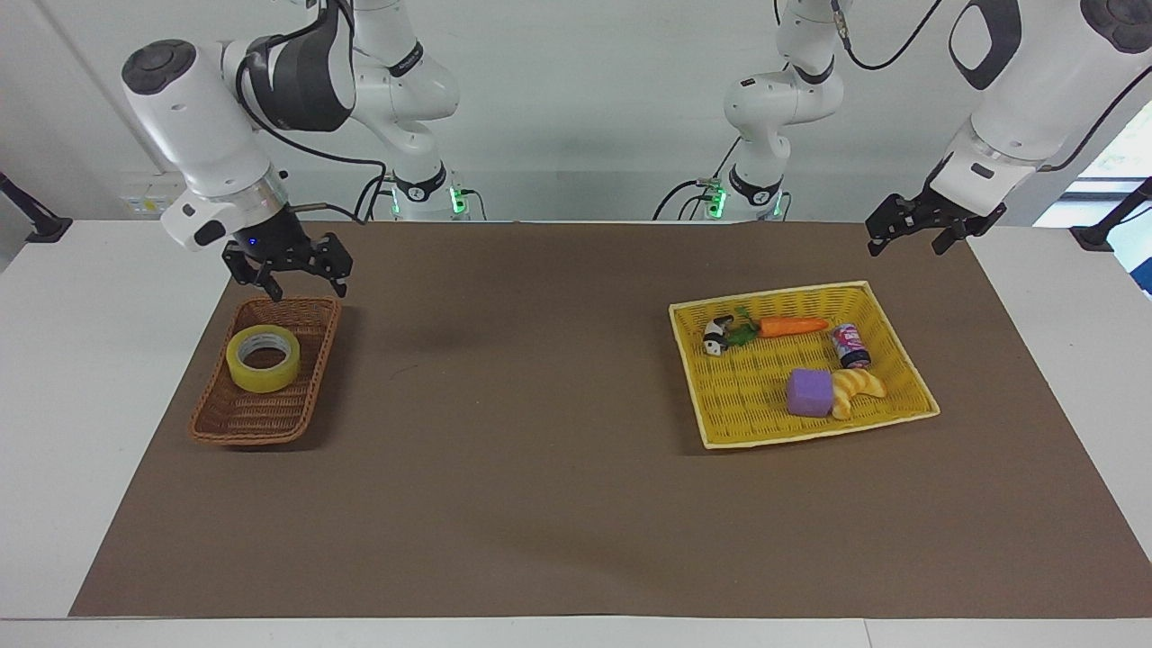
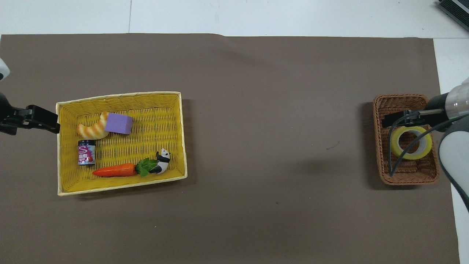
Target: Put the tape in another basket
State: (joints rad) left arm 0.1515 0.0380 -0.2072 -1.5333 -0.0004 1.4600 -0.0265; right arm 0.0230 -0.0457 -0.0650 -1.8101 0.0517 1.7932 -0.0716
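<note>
Tape (image 1: pixel 263 358), a wide yellow roll, lies flat with its hole upward inside the brown wicker basket (image 1: pixel 236 422), in the half of the basket nearer the robots. The basket sits on the brown mat (image 1: pixel 540 504) that covers the desk (image 1: pixel 81 423), at the right arm's end.

Taking the basket as the landmark: the right gripper (image 1: pixel 304 288) hangs in the air over its half farther from the robots, clear of the tape, fingers spread apart and empty. In the overhead view the right arm's dark cable (image 2: pixel 401 156) crosses in front of the roll, so part of the roll is hidden there. Nothing else lies in the basket with the tape, as far as the weave lets me judge.

Well apart from the basket, toward the left arm's end of the desk, lies the flat yellow tray (image 1: pixel 720 432). It holds a carrot (image 1: pixel 792 326), a panda figure (image 1: pixel 715 339), a small can (image 1: pixel 850 346), a purple cube (image 1: pixel 808 392) and a striped bread piece (image 1: pixel 859 387) touching the cube. The left gripper (image 1: pixel 918 236) waits in the air over the mat near the tray's corner, fingers apart and holding nothing.
</note>
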